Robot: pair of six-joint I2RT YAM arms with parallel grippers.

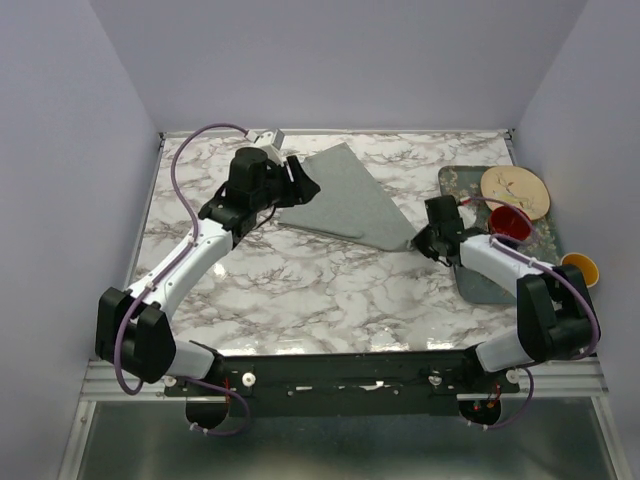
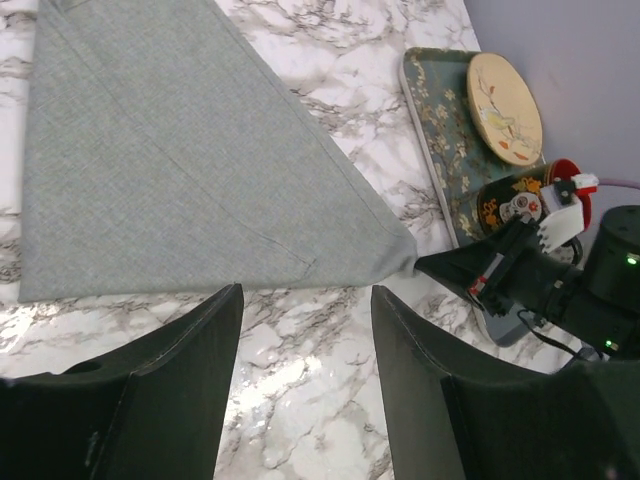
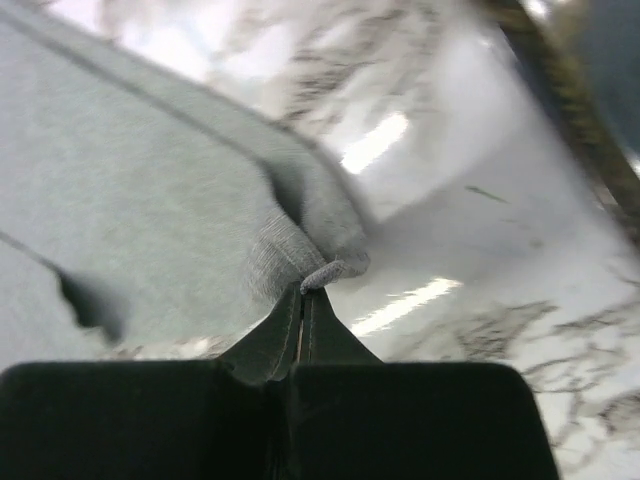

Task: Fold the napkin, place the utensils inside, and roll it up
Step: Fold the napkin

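left gripper point(image 2: 305, 300): jaws well apart, nothing in them; hovers above the napkin's near edge, around 11 o'clock on the marble table point(image 1: 330, 300)
napkin point(image 1: 345, 200): lies flat at 12 o'clock as a triangle and looks doubled into two layers; its long point runs out toward 4 o'clock
handling: judged light, thin and limp with no stiffness; should drape and crease easily and slide on the glossy marble; not fragile, but the layers may slip apart
where to grab: corners or edges, pinching both layers; the middle gives no purchase
right gripper point(image 3: 303, 300): pinched fully closed on the napkin's 4 o'clock corner tip, cloth bunched at the fingertips
floral tray point(image 1: 480, 285): at 3 o'clock, just beside the right gripper; holds a round wooden disc point(image 1: 514, 190) and a red cup point(image 1: 510, 222)
utensils: none made out
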